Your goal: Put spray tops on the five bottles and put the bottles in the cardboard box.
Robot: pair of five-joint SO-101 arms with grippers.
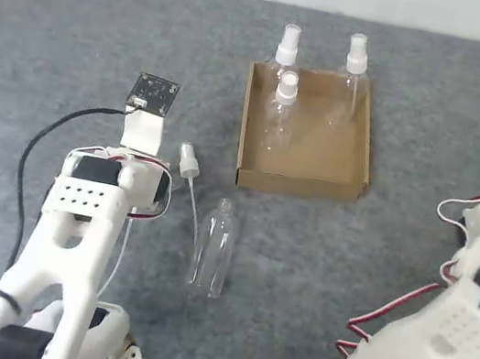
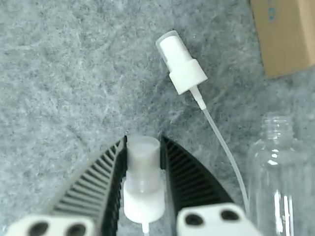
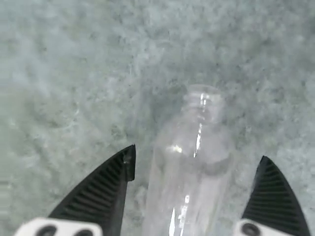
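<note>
Spray top (image 2: 143, 179) clenched between left jaws, uncapped bottle (image 3: 192, 162) between spread right jaws, touching neither

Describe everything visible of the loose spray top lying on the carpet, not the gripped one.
The loose spray top is white plastic with a translucent cap over its nozzle and a thin clear dip tube. It lies on its side on the grey carpet, ungripped, near the cardboard box, its tube running alongside the capless bottle; contact unclear.

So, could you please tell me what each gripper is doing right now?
Left gripper: closed on a spray top.
Right gripper: open, straddling a bottle.
</note>
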